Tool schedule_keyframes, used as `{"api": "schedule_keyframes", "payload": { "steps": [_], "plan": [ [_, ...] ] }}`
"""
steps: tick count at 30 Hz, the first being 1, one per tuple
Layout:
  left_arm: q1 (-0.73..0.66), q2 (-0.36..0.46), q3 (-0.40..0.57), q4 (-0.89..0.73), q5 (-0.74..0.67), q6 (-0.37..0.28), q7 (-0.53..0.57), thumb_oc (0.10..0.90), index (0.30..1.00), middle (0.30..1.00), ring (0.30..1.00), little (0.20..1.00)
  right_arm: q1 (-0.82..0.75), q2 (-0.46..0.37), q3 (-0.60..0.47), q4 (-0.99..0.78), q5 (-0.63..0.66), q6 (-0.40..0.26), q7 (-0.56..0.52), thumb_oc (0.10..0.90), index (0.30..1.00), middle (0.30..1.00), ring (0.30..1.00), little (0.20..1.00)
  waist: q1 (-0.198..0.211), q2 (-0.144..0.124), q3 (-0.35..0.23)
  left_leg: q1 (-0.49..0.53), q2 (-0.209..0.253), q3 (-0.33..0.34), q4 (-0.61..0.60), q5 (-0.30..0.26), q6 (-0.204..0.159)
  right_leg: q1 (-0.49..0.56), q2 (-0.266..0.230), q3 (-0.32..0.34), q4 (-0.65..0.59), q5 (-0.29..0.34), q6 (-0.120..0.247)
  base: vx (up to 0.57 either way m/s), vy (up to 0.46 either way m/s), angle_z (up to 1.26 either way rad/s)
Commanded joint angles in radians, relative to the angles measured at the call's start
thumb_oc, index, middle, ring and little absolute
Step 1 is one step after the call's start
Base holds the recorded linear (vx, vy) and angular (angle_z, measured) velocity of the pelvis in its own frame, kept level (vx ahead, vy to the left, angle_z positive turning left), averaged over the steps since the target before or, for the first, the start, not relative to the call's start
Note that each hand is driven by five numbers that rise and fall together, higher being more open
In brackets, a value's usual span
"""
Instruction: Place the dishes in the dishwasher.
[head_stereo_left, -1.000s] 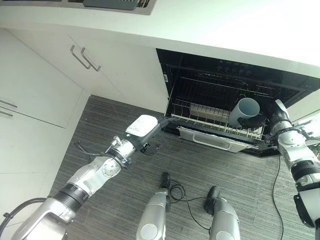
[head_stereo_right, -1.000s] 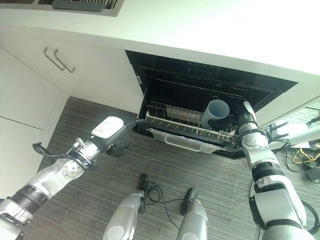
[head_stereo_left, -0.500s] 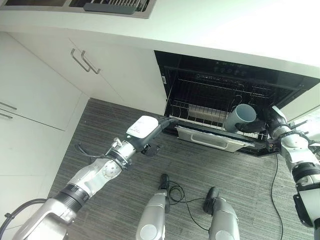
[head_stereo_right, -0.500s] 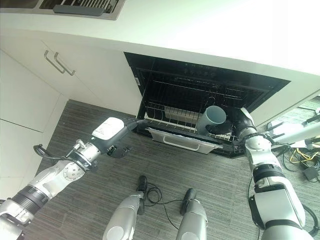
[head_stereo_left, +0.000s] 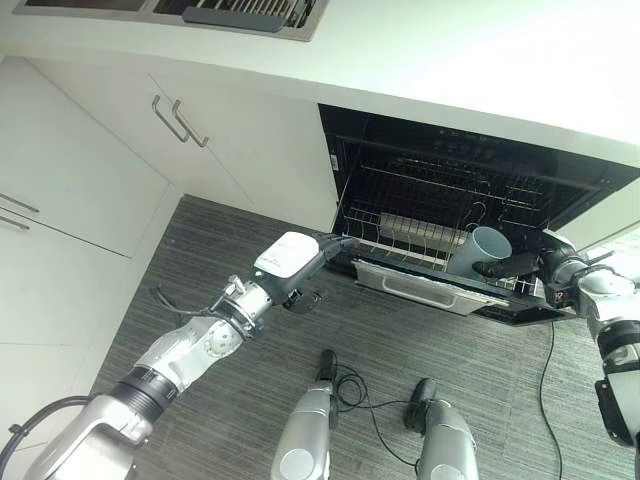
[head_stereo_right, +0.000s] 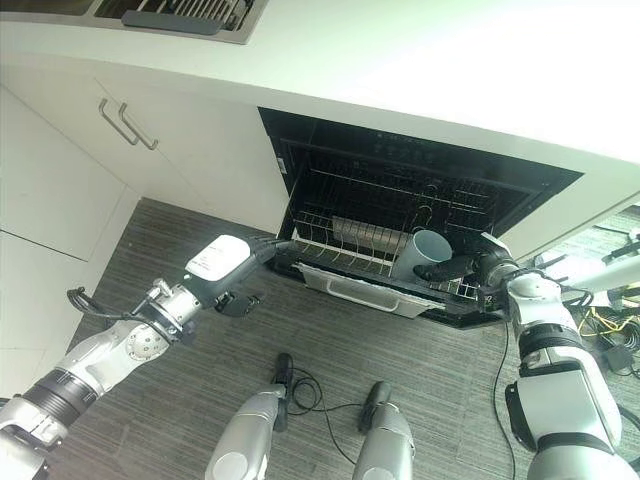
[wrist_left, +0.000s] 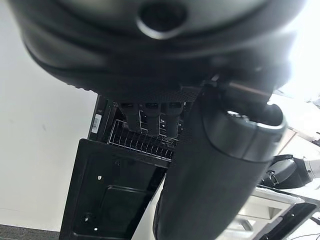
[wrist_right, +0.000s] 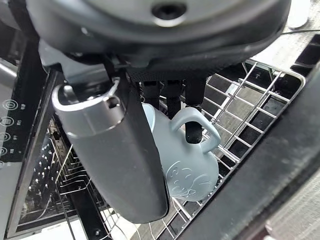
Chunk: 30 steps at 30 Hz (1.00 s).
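Standing open under the white table (head_stereo_left: 480, 50), the dishwasher (head_stereo_left: 450, 190) faces grey plank floor (head_stereo_left: 240, 400). Right hand (head_stereo_right: 455, 268) fingers clamp the blue mug (head_stereo_right: 425, 252) in the rack (head_stereo_left: 400, 235). Left hand (head_stereo_left: 300, 262) fingers stay straight at the rack's corner.

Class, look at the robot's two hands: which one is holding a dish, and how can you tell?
The right hand: its fingers hook the handle of the pale blue mug over the dishwasher rack. The left hand reaches towards the rack's left corner with no dish.

Two silver-grey arms built of rounded jointed segments with black rings between them. The left hand (head_stereo_left: 300, 262) is dark with a white cover on its back; behind it sits a knurled metal wrist collar. The right hand (head_stereo_right: 452, 268) is dark, with a glossy grey-capped thumb.
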Motion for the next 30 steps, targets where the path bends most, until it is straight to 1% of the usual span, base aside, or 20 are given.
{"api": "schedule_keyframes", "payload": {
  "steps": [1, 2, 5, 6, 7, 8, 11, 16, 17, 19, 21, 24, 27, 28, 30],
  "plan": [
    [-0.088, 0.037, 0.046, -0.048, -0.044, -0.054, 0.054, 0.800, 0.900, 0.900, 0.900, 0.900, 0.073, 0.109, 0.101, 0.039, -0.062, 0.029, 0.101, 0.800, 0.900, 0.900, 0.900, 0.900, 0.025, -0.015, 0.010, -0.015, 0.005, 0.094, 0.111, -0.200, 0.014, 0.040, -0.006, 0.079, -0.151, 0.040, 0.099, 0.00, 0.000, 0.00],
    [-0.090, 0.037, 0.046, -0.048, -0.048, -0.053, 0.050, 0.800, 0.900, 0.900, 0.900, 0.900, 0.063, 0.106, 0.101, 0.041, -0.060, 0.021, 0.063, 0.800, 0.900, 0.900, 0.900, 0.900, 0.026, -0.013, 0.012, -0.016, 0.004, 0.092, 0.111, -0.200, 0.014, 0.040, -0.006, 0.079, -0.151, 0.039, 0.098, 0.00, 0.000, 0.00],
    [-0.098, 0.043, 0.046, -0.052, -0.064, -0.050, 0.041, 0.800, 0.900, 0.900, 0.900, 0.900, 0.033, 0.101, 0.085, 0.042, -0.063, 0.010, -0.005, 0.800, 0.900, 0.900, 0.900, 0.900, 0.026, -0.010, 0.014, -0.020, 0.001, 0.090, 0.111, -0.201, 0.015, 0.037, -0.004, 0.081, -0.151, 0.038, 0.097, 0.00, 0.000, 0.00],
    [-0.099, 0.043, 0.047, -0.057, -0.071, -0.051, 0.036, 0.800, 0.900, 0.900, 0.900, 0.900, 0.019, 0.098, 0.075, 0.034, -0.074, -0.009, -0.087, 0.800, 0.900, 0.900, 0.900, 0.900, 0.026, -0.007, 0.016, -0.022, -0.001, 0.089, 0.111, -0.200, 0.015, 0.036, -0.001, 0.082, -0.151, 0.038, 0.096, 0.00, 0.000, 0.00],
    [-0.099, 0.042, 0.047, -0.058, -0.071, -0.051, 0.035, 0.800, 0.900, 0.900, 0.900, 0.900, 0.017, 0.097, 0.074, 0.033, -0.074, -0.010, -0.094, 0.800, 0.900, 0.900, 0.900, 0.900, 0.025, -0.007, 0.014, -0.027, -0.001, 0.088, 0.111, -0.196, 0.015, 0.031, 0.000, 0.082, -0.151, 0.041, 0.094, 0.03, 0.019, 0.02],
    [-0.090, 0.039, 0.048, -0.065, -0.070, -0.049, 0.039, 0.800, 0.900, 0.900, 0.900, 0.900, 0.020, 0.100, 0.065, 0.025, -0.104, -0.027, -0.136, 0.800, 0.900, 0.900, 0.900, 0.900, 0.024, -0.005, 0.018, -0.021, -0.002, 0.088, 0.111, -0.201, 0.016, 0.036, 0.000, 0.084, -0.151, 0.037, 0.095, 0.00, 0.000, 0.00],
    [-0.084, 0.037, 0.048, -0.076, -0.069, -0.040, 0.037, 0.800, 0.900, 0.900, 0.900, 0.900, 0.022, 0.094, 0.067, 0.010, -0.156, -0.062, -0.217, 0.800, 0.900, 0.900, 0.900, 0.900, 0.022, -0.003, 0.020, -0.026, -0.003, 0.088, 0.111, -0.197, 0.019, 0.031, 0.001, 0.085, -0.151, 0.042, 0.094, 0.01, 0.006, 0.00],
    [-0.077, 0.039, 0.037, -0.087, -0.069, -0.027, 0.045, 0.800, 0.900, 0.900, 0.900, 0.900, 0.016, 0.086, 0.073, -0.001, -0.165, -0.103, -0.289, 0.800, 0.900, 0.900, 0.900, 0.900, 0.020, 0.002, 0.029, -0.025, -0.004, 0.090, 0.111, -0.203, 0.020, 0.032, 0.001, 0.086, -0.151, 0.037, 0.095, 0.00, 0.000, 0.00],
    [-0.077, 0.040, 0.033, -0.086, -0.070, -0.027, 0.049, 0.800, 0.900, 0.900, 0.900, 0.900, 0.015, 0.086, 0.074, -0.005, -0.172, -0.123, -0.329, 0.800, 0.900, 0.900, 0.900, 0.900, 0.018, 0.005, 0.029, -0.030, -0.005, 0.088, 0.111, -0.200, 0.021, 0.027, 0.002, 0.086, -0.151, 0.040, 0.093, 0.00, 0.000, 0.00],
    [-0.079, 0.038, 0.030, -0.087, -0.073, -0.021, 0.051, 0.800, 0.900, 0.900, 0.900, 0.900, 0.014, 0.086, 0.074, -0.018, -0.190, -0.133, -0.384, 0.800, 0.900, 0.900, 0.900, 0.900, 0.013, 0.007, 0.033, -0.026, -0.007, 0.090, 0.111, -0.205, 0.021, 0.030, 0.002, 0.089, -0.151, 0.037, 0.094, 0.00, 0.016, 0.00],
    [-0.078, 0.040, 0.031, -0.092, -0.077, -0.017, 0.052, 0.800, 0.900, 0.900, 0.900, 0.900, 0.015, 0.082, 0.073, -0.031, -0.206, -0.129, -0.423, 0.800, 0.900, 0.900, 0.900, 0.900, 0.009, 0.009, 0.033, -0.031, -0.008, 0.090, 0.111, -0.203, 0.023, 0.023, 0.002, 0.091, -0.151, 0.041, 0.093, 0.00, 0.000, 0.00],
    [-0.073, 0.035, 0.028, -0.100, -0.075, -0.004, 0.059, 0.800, 0.900, 0.900, 0.900, 0.900, 0.021, 0.082, 0.074, -0.047, -0.217, -0.147, -0.493, 0.800, 0.900, 0.900, 0.900, 0.900, 0.001, 0.012, 0.037, -0.025, -0.009, 0.094, 0.111, -0.209, 0.024, 0.026, 0.003, 0.095, -0.151, 0.036, 0.093, 0.00, 0.000, 0.00],
    [-0.067, 0.034, 0.030, -0.104, -0.076, 0.001, 0.063, 0.800, 0.900, 0.900, 0.900, 0.900, 0.023, 0.078, 0.070, -0.077, -0.223, -0.138, -0.522, 0.800, 0.900, 0.900, 0.900, 0.900, -0.006, 0.016, 0.034, -0.032, -0.009, 0.096, 0.111, -0.206, 0.025, 0.015, 0.005, 0.099, -0.151, 0.041, 0.091, -0.01, 0.036, -0.01],
    [-0.059, 0.029, 0.033, -0.113, -0.073, 0.012, 0.062, 0.800, 0.900, 0.900, 0.900, 0.900, 0.034, 0.079, 0.066, -0.095, -0.226, -0.139, -0.552, 0.800, 0.900, 0.900, 0.900, 0.900, -0.012, 0.017, 0.034, -0.031, -0.008, 0.099, 0.111, -0.208, 0.026, 0.014, 0.006, 0.101, -0.151, 0.040, 0.090, 0.00, 0.045, -0.05],
    [-0.057, 0.027, 0.034, -0.115, -0.075, 0.017, 0.063, 0.800, 0.900, 0.900, 0.900, 0.900, 0.038, 0.079, 0.063, -0.111, -0.231, -0.126, -0.576, 0.800, 0.900, 0.900, 0.900, 0.900, -0.017, 0.018, 0.034, -0.030, -0.009, 0.101, 0.111, -0.210, 0.025, 0.013, 0.006, 0.104, -0.151, 0.040, 0.090, -0.01, 0.037, -0.04]
  ]
}}
